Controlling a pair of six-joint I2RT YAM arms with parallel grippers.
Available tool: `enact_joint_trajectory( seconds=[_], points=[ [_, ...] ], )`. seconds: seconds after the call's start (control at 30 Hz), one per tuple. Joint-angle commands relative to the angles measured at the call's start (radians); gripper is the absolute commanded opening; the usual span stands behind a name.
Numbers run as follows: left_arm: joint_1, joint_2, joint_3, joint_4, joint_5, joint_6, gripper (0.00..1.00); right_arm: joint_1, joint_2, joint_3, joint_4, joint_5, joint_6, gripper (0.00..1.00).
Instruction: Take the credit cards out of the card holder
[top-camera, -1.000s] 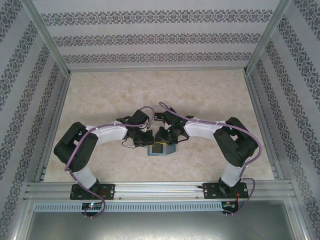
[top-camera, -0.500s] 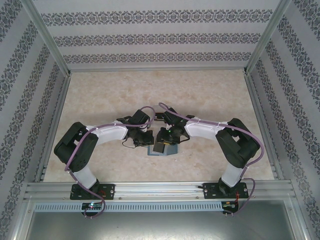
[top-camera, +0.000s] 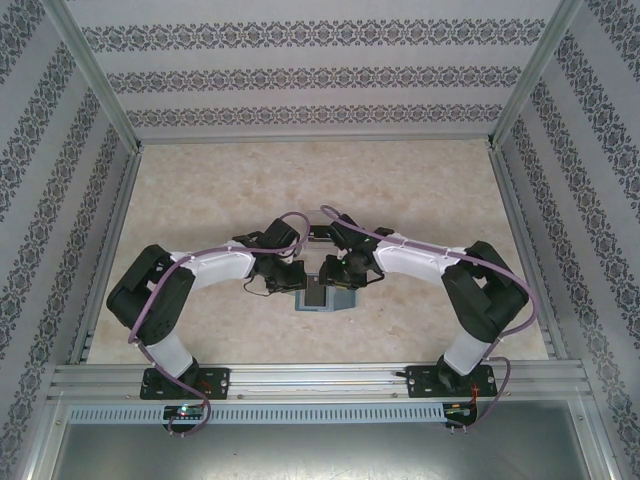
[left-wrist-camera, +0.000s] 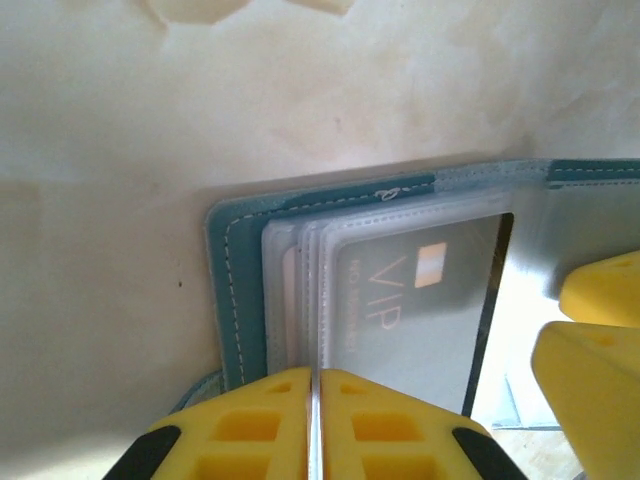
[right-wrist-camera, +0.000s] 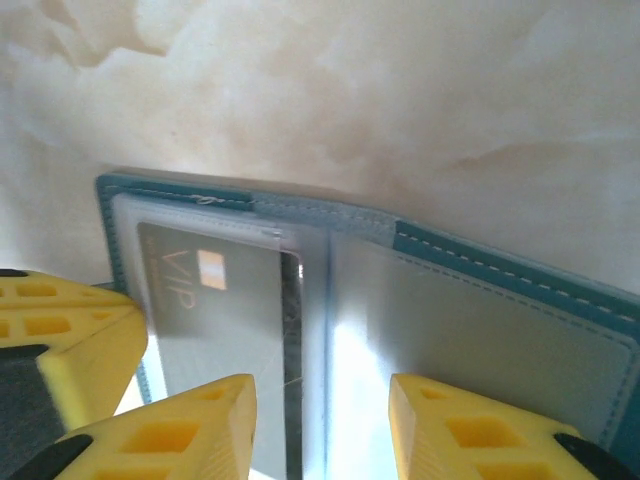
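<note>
We see the small teal-blue folding card holder (top-camera: 325, 298) lying open and flat on the beige marbled tabletop (top-camera: 400, 190). It sits close to the near edge, about midway between the left and right edges. Both arms are bent inward and meet over it.

Left wrist view: the left gripper (left-wrist-camera: 315, 380) has its yellow fingers pressed together at the holder's (left-wrist-camera: 235, 290) edge, on the stack of clear plastic sleeves (left-wrist-camera: 290, 300). A thin pale line runs between the fingers. We cannot tell whether a sleeve is pinched there. The top sleeve holds a flat grey credit card marked "VIP" (left-wrist-camera: 410, 300), with a small orange-and-white patch and a dark stripe along one edge. The card is fully inside its sleeve. Yellow fingers (left-wrist-camera: 600, 290) of the other gripper show at the right of this view, just beside the card's striped edge.

Right wrist view: the right gripper (right-wrist-camera: 320, 395) is spread, one finger over the VIP card's (right-wrist-camera: 215, 310) panel and the other over the blue-grey inner panel (right-wrist-camera: 480, 330). The holder's fold runs between them. Nothing is gripped. The holder's stitched teal border (right-wrist-camera: 500, 270) lies flat on the tabletop (right-wrist-camera: 400, 100).
</note>
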Motion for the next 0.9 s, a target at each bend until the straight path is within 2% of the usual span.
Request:
enact_joint_trajectory(
  seconds=[0.0, 0.37, 0.7, 0.87],
  points=[
    [-0.015, -0.046, 0.040, -0.038, 0.004, 0.003, 0.12, -0.003, -0.041, -0.007, 0.004, -0.010, 0.015, 0.40],
    [-0.026, 0.010, 0.070, -0.016, 0.047, 0.001, 0.12, -0.011, -0.043, -0.021, 0.014, -0.012, 0.024, 0.40],
    [-0.026, 0.053, 0.038, -0.031, 0.001, 0.017, 0.11, -0.009, -0.008, -0.042, 0.102, -0.082, 0.050, 0.40],
    [-0.025, 0.053, 0.026, -0.031, -0.008, 0.014, 0.11, -0.007, 0.019, -0.052, 0.160, -0.118, 0.065, 0.36]
  ],
)
